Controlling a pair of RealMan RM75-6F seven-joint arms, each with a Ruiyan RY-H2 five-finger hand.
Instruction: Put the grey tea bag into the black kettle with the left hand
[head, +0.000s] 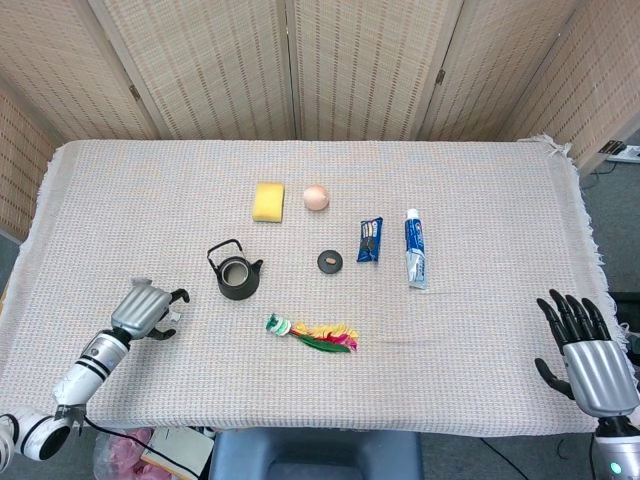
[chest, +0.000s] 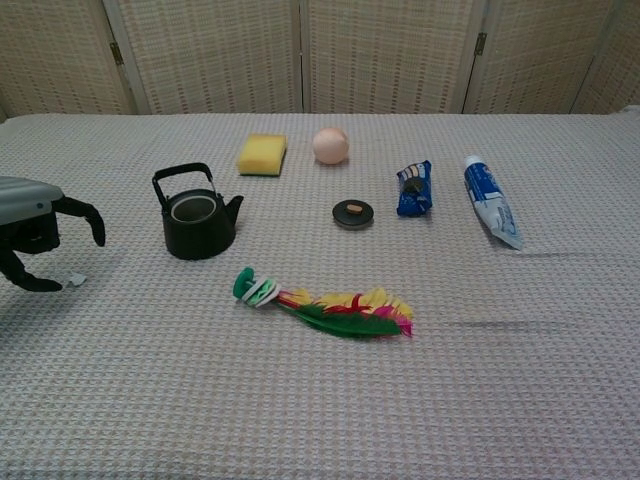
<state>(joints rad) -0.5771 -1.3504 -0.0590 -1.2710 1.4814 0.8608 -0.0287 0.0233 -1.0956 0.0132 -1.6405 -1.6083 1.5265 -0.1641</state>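
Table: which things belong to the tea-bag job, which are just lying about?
Job: black kettle, left robot hand, tea bag tag (bag hidden behind hand).
Lying about: yellow sponge, peach ball, small black lid, blue packet, toothpaste tube, feather toy.

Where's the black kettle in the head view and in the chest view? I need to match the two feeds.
Head view: black kettle sits left of centre, right of the left hand.
Chest view: black kettle sits left of centre, mid-height, lid off.
Shared landmark: the yellow sponge lies just beyond it, slightly right.
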